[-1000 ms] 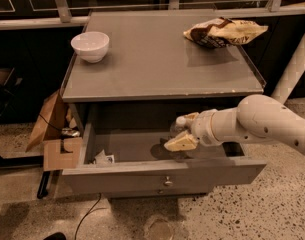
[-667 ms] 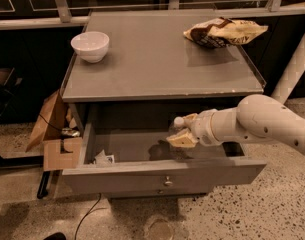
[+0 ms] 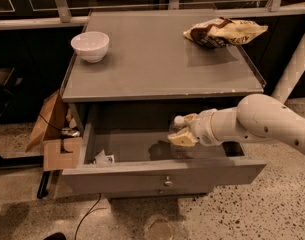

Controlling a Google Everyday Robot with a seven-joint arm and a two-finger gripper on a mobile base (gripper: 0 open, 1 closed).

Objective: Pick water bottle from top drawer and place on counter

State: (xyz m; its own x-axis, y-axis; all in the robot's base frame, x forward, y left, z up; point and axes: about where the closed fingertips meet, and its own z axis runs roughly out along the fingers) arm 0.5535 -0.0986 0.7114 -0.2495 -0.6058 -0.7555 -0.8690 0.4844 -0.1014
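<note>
The top drawer (image 3: 142, 176) is pulled open below the counter (image 3: 157, 59). My gripper (image 3: 183, 130) reaches in from the right, over the drawer's middle. Its tan fingers (image 3: 181, 139) are closed around the water bottle (image 3: 175, 132), a clear bottle whose white cap (image 3: 178, 119) shows just above them. The bottle stands roughly upright, at about the height of the drawer's rim, and casts a dark shadow on the drawer floor to its left. Its lower part is hard to make out.
A white bowl (image 3: 90, 45) stands at the counter's back left and a crumpled chip bag (image 3: 222, 32) at the back right. A small white wrapper (image 3: 103, 158) lies in the drawer's front left corner. Cardboard (image 3: 54, 134) leans left of the cabinet. A white post (image 3: 297, 66) stands at the right.
The gripper and the bottle have stayed almost in place, shifting only very slightly upward inside the drawer. The drawer, bowl and bag have not moved.
</note>
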